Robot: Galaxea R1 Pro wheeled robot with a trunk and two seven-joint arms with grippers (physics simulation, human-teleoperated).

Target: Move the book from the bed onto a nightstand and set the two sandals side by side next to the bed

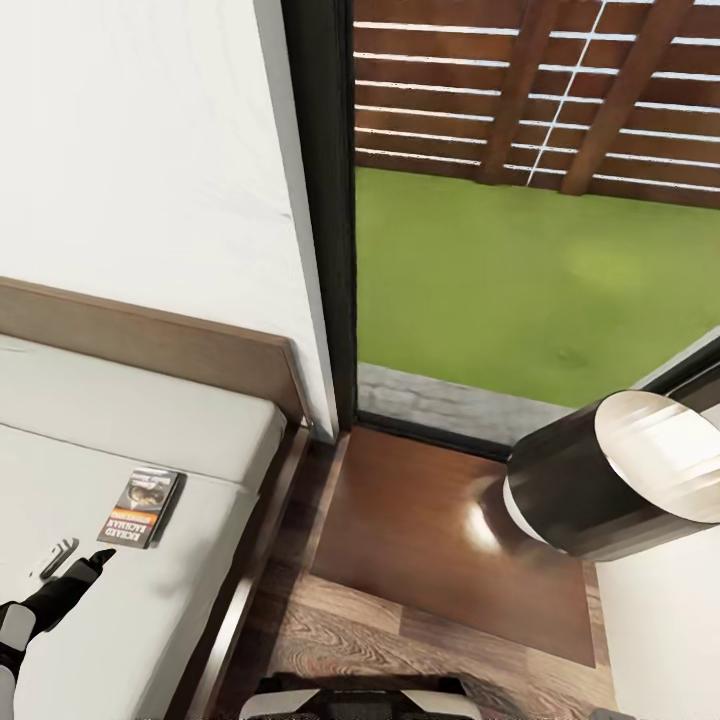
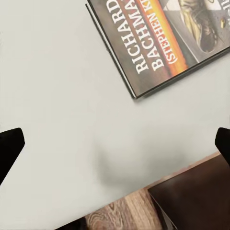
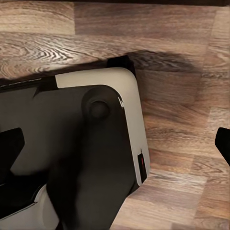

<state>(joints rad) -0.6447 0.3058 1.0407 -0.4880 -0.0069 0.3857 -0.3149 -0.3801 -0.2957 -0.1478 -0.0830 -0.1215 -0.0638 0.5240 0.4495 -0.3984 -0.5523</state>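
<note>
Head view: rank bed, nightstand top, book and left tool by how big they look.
1. bed, cut off by the frame edge
2. nightstand, partly hidden by the black cylindrical lamp
3. and 4. book and left tool: look alike in size, and the tool is nearer the camera, so unranked.

The book [image 1: 142, 508] lies on the bed [image 1: 150, 430], near its right edge. The left gripper [image 1: 78, 560] is just in front of the book. The nightstand [image 1: 430, 540] stands right of the bed, before the window [image 1: 530, 200].
</note>
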